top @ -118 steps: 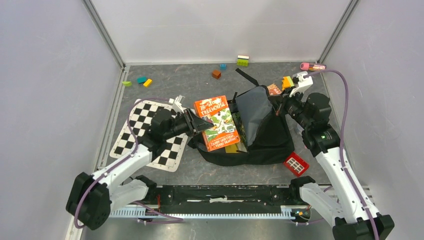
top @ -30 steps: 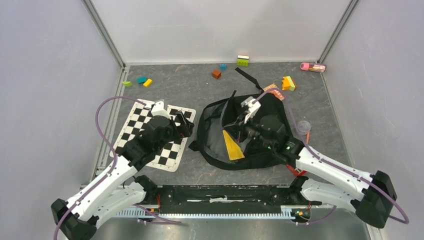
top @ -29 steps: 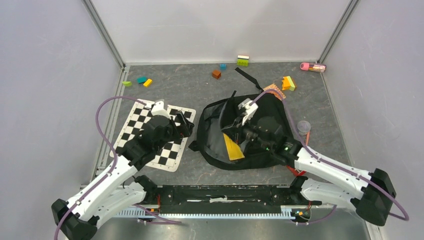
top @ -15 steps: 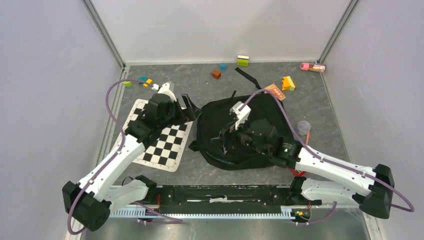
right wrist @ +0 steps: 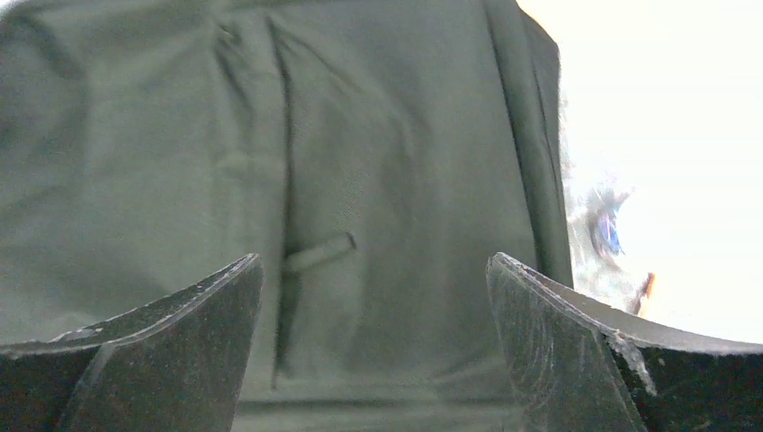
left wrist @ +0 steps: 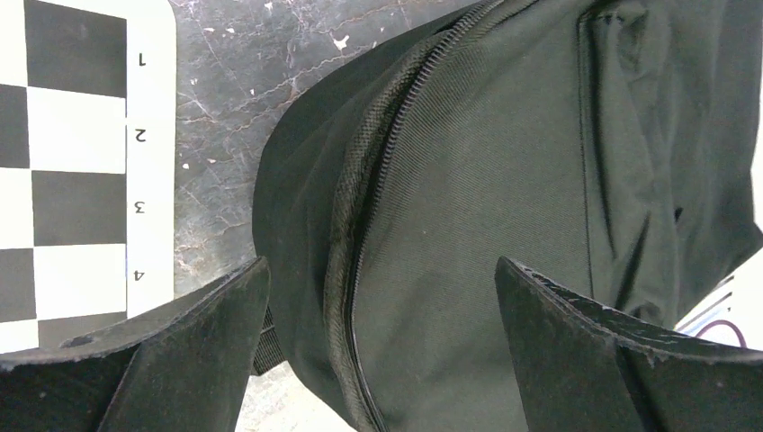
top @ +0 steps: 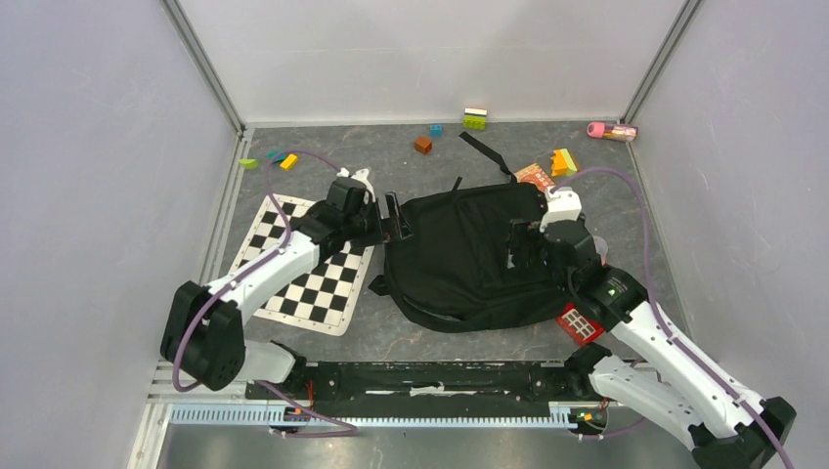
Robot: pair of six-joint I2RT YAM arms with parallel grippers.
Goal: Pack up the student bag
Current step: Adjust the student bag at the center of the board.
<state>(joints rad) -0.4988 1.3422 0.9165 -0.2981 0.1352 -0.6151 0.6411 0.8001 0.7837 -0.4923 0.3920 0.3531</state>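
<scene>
I see the student bag [top: 459, 259] lying flat in the middle of the grey tabletop [top: 626, 210], black fabric up, with 1 strap [top: 484, 152] trailing toward the far wall. My left tool [top: 395, 219] sits at the bag's left edge with its jaws spread wide and nothing between them. The left wrist view shows the 2 fingers [left wrist: 180, 351] straddling the bag's zipper [left wrist: 360, 207], which curves along that edge. My right tool [top: 519, 246] hangs over the bag's right half, jaws also wide apart and gripping nothing; its wrist view shows mostly creased black cloth, and I cannot tell if the fingers touch it.

The checkered mat [top: 293, 283] lies just left of the bag, under my left arm. Its margin carries the numbers 1, 2, 3 and 4 (upside down in the wrist view). I can read no other writing. A red block [top: 579, 322] rests against the bag's near right corner. Small coloured blocks [top: 422, 145] lie scattered near the far wall, and a pink object [top: 611, 130] lies in the far right corner.
</scene>
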